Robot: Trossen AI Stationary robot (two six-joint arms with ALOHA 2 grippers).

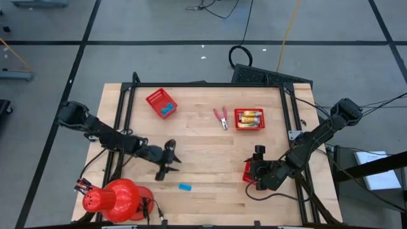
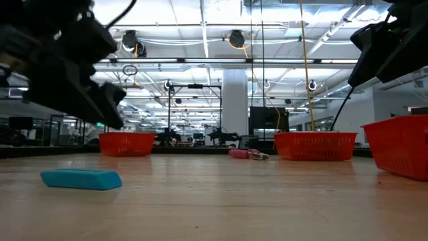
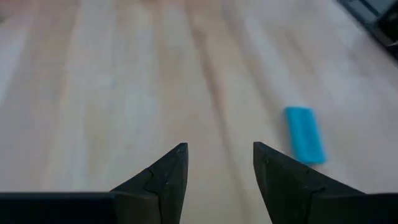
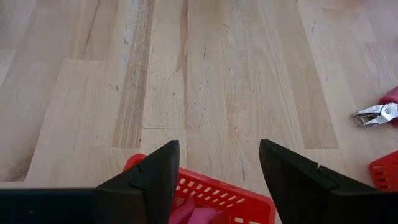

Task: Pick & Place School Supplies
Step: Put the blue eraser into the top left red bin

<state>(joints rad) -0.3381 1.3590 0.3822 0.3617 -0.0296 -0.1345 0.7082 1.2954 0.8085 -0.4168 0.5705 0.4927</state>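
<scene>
A light-blue eraser (image 1: 184,187) lies flat on the wood near the table's near edge, also seen as the eraser (image 2: 81,178) and eraser (image 3: 305,134). My left gripper (image 1: 169,159) hovers open just left of and beyond it, holding nothing; in its wrist view the left gripper (image 3: 221,155) has the eraser off to one side. Red-handled pliers (image 1: 222,117) lie mid-table toward the far side, pliers (image 4: 379,112). My right gripper (image 4: 219,155) is open over a red mesh basket (image 4: 205,193) with a pink-red item inside.
A red basket (image 1: 161,103) holding blue erasers sits far left. Another red basket (image 1: 249,119) with yellow packets sits beside the pliers. A red domed object (image 1: 117,198) stands at the near left corner. Bare wood lies between the two arms.
</scene>
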